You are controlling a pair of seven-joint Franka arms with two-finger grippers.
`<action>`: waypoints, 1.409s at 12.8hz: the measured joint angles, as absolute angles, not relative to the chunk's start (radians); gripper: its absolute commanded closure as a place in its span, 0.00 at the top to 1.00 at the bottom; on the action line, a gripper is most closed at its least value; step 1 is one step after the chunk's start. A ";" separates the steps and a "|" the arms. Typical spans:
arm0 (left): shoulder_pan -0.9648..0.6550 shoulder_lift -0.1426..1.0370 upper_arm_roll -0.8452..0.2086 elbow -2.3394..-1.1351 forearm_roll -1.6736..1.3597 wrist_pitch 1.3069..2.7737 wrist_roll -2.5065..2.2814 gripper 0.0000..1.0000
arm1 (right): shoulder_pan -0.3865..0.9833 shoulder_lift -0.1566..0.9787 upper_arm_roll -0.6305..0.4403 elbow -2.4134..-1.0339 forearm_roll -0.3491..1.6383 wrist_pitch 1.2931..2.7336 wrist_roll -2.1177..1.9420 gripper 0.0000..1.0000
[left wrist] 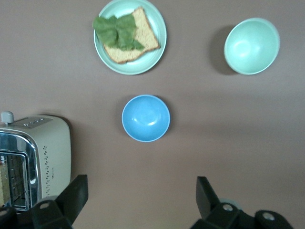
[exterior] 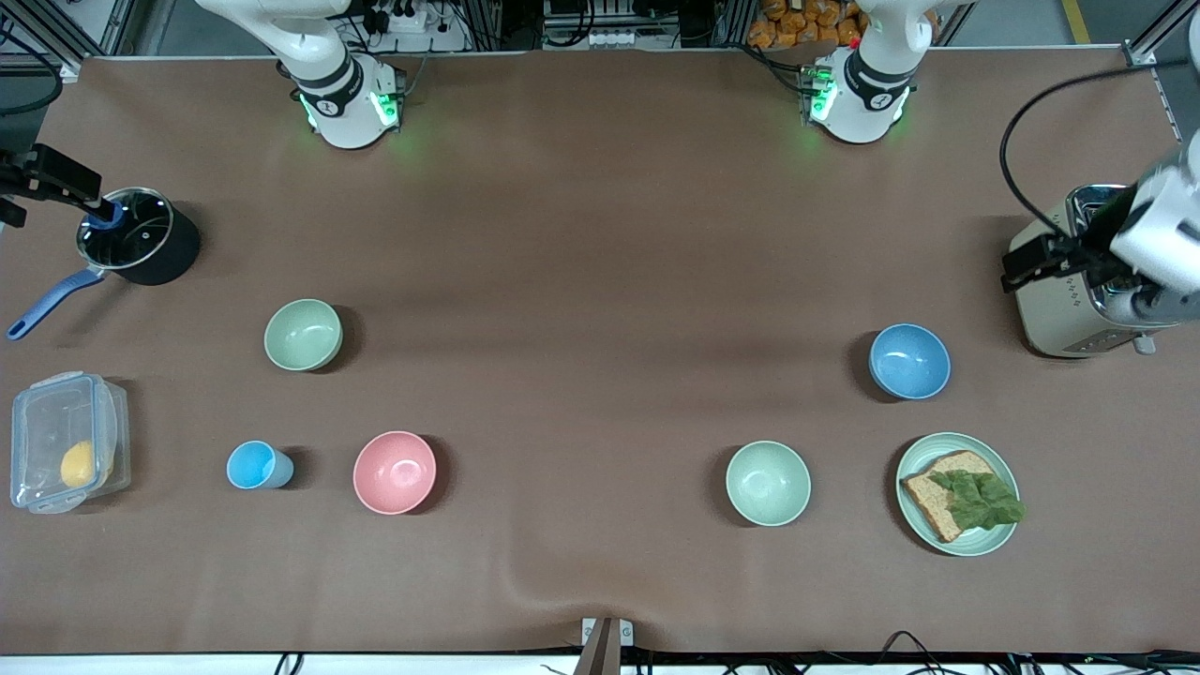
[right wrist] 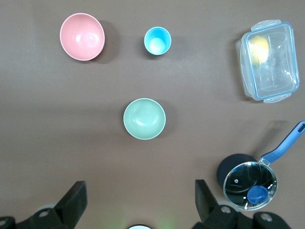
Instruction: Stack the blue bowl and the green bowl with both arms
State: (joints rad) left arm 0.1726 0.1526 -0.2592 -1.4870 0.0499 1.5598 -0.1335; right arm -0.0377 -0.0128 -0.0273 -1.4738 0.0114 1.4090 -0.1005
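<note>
The blue bowl (exterior: 909,361) (left wrist: 146,118) sits upright and empty on the bench toward the left arm's end. The green bowl (exterior: 303,335) (right wrist: 144,119), dull sage, sits upright and empty toward the right arm's end, well apart from it

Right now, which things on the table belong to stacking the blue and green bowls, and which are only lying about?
For the job:
- blue bowl, beside the toaster
- green bowl, toward the right arm's end
- left gripper, open
- right gripper, open

Lying about:
- mint-green bowl
- pink bowl
- sky-blue cup
- plate with bread and lettuce
- toaster
- lidded saucepan
- plastic box
</note>
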 measured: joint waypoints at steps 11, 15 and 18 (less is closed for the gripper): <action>0.221 0.363 -0.257 -1.742 0.137 1.908 -0.131 1.00 | 0.004 0.105 -0.010 -1.565 0.014 1.444 -0.096 1.00; 0.270 0.385 -0.256 -1.841 0.137 2.026 -0.101 1.00 | 0.114 0.263 -0.003 -1.567 0.017 1.504 -0.140 1.00; 0.287 0.428 -0.256 -1.851 0.138 2.070 -0.098 1.00 | 0.137 0.378 -0.002 -1.567 0.075 1.555 -0.199 1.00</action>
